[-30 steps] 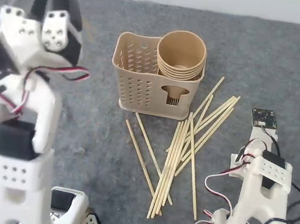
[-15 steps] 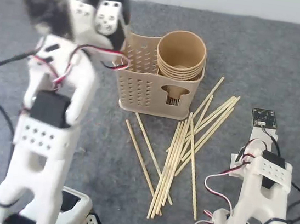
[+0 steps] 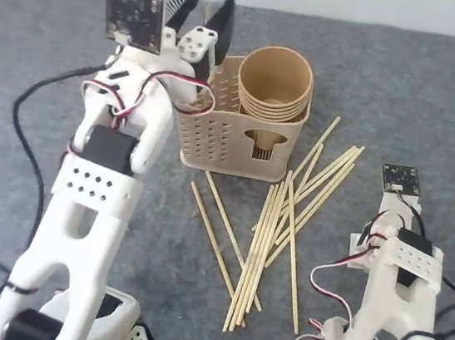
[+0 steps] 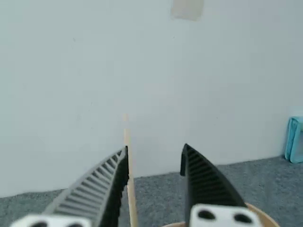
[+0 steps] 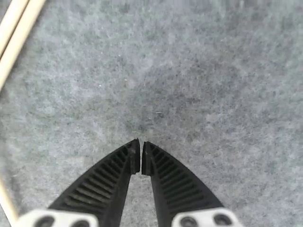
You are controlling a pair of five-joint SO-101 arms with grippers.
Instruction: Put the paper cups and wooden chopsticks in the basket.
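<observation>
Chopstick (image 4: 126, 128) upright against 1 jaw of the open left gripper (image 4: 155, 148), other jaw clear of it

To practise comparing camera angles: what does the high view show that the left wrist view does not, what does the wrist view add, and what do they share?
High view: the beige perforated plastic basket, with the stack of brown paper cups in one compartment, and loose wooden chopsticks on the grey carpet beside it. Left wrist view: one upright wooden chopstick against one finger, with a gap to the other. Both: the open left gripper, grey carpet and the white wall.
</observation>
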